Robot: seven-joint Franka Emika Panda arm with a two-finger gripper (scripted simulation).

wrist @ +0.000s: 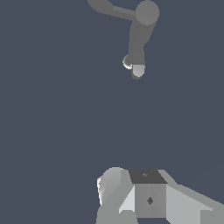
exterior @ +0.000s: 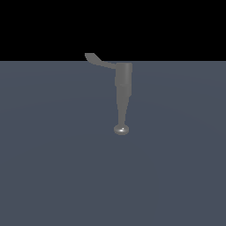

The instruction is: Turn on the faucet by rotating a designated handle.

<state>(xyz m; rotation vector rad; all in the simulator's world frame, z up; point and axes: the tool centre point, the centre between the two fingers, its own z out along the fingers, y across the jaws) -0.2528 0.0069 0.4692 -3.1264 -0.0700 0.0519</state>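
Observation:
The faucet [exterior: 123, 88] is a grey matte fixture: a thick cylinder tapering to a narrow stem with a shiny rounded knob [exterior: 121, 129]. It also shows in the wrist view [wrist: 139, 39], seen from above. The handle [exterior: 98, 61] is a thin curved lever with a flat paddle tip, sticking out of the cylinder toward the exterior view's left; in the wrist view [wrist: 109, 8] it runs out of frame. My gripper [wrist: 129, 186] shows only in the wrist view, well away from the faucet and touching nothing. Its fingers sit together with no gap and hold nothing.
A flat dark blue-grey floor [exterior: 53, 167] surrounds the faucet, with a black background beyond its far edge. No other objects show.

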